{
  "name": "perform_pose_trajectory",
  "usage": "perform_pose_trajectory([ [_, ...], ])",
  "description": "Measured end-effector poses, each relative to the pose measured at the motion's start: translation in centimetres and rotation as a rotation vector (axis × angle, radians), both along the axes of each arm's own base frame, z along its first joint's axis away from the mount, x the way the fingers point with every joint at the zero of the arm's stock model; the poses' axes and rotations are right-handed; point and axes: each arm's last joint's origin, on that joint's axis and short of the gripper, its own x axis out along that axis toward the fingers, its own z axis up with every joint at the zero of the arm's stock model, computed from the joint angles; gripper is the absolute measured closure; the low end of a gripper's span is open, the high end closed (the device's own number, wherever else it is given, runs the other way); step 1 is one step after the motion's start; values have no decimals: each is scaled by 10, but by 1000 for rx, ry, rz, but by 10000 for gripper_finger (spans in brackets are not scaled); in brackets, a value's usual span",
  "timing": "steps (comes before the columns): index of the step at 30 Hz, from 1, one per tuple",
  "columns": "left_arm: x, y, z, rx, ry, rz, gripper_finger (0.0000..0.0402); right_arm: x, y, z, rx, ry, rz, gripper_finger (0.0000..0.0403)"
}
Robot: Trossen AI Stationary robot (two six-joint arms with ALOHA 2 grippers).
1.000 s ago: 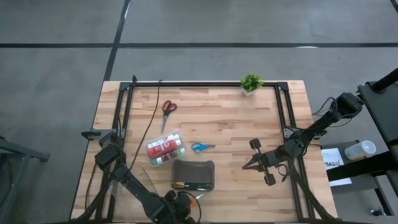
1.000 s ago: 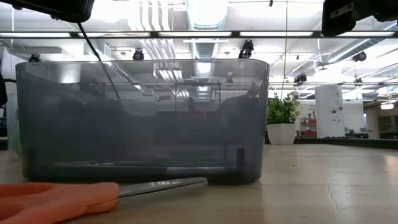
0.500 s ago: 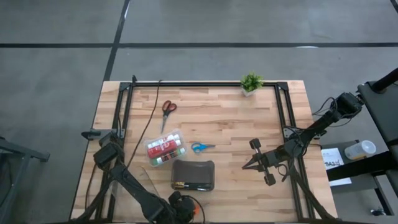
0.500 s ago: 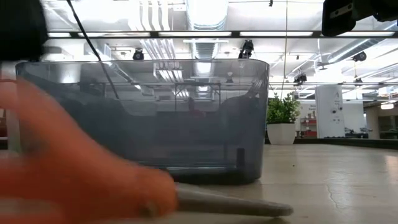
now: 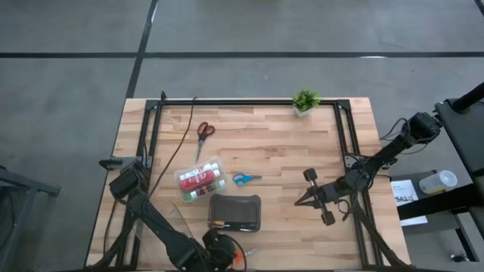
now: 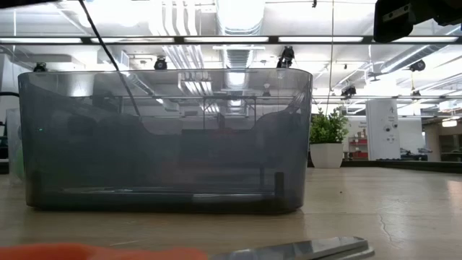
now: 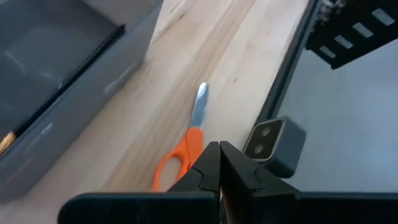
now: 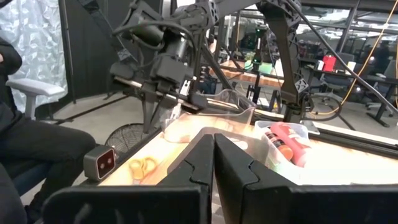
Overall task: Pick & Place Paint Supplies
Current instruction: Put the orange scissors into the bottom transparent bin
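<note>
Three scissors: red-handled scissors (image 5: 204,132) and blue-handled scissors (image 5: 242,179) mid-table, orange-handled scissors (image 7: 181,162) at the near edge beneath the left gripper (image 7: 219,163), jaws clenched, empty. One right gripper (image 5: 300,201), likewise clenched. One clear box (image 5: 201,180) holds paint tubes (image 5: 199,175).

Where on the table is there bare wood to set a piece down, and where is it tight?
Bare wood lies between the red scissors and the plant, and between the blue scissors and the right claw. It is crowded near the front left: clear box, dark case, orange scissors and left claw.
</note>
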Motion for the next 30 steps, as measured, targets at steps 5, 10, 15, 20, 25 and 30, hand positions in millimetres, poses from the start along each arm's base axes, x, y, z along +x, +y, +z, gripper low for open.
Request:
perform_pose_trajectory([
  [5, -9, 3, -19, -53, 68, 52, 377, 0, 0, 0, 0, 0, 1, 395],
  [10, -15, 6, -41, -118, 103, 70, 327, 0, 0, 0, 0, 0, 1, 395],
  [15, -18, 9, -56, -146, 88, 66, 293, 0, 0, 0, 0, 0, 1, 395],
  [20, -21, 12, -64, -132, 96, 62, 289, 0, 0, 0, 0, 0, 0, 395],
  [25, -22, 15, -68, -129, 101, 65, 289, 0, 0, 0, 0, 0, 0, 395],
  [30, -22, 16, -68, -109, 107, 43, 288, 0, 0, 0, 0, 0, 0, 395],
])
